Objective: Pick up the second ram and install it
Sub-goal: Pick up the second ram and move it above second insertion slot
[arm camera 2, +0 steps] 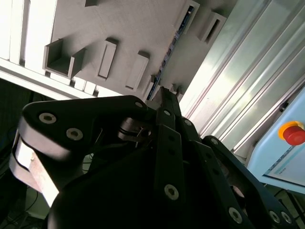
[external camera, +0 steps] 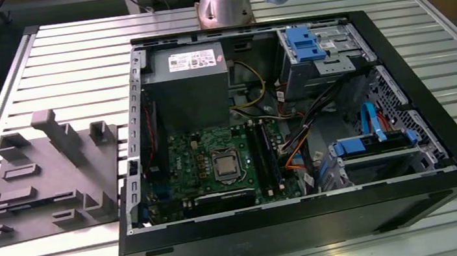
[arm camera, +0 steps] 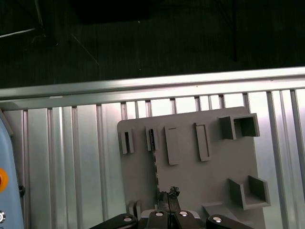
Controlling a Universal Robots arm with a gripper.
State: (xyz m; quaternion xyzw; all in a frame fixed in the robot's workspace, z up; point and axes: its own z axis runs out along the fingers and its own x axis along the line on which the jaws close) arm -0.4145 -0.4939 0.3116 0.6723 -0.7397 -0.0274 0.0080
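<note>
grey plastic holder tray (external camera: 19,199) lay at nine o'clock from the open computer case (external camera: 311,229) in the exterior view. the second ram (arm camera: 154,162) stood on edge in one of its slots, a thin strip with its long axis square to the table's edge rail (arm camera: 143,86). the gripper (arm camera: 169,193) pointed down at that strip, seemingly above and clear of it, fingers (arm camera: 174,191) pressed together on nothing and in line with its length; the arm (external camera: 226,0) rose at twelve o'clock from the case.
</note>
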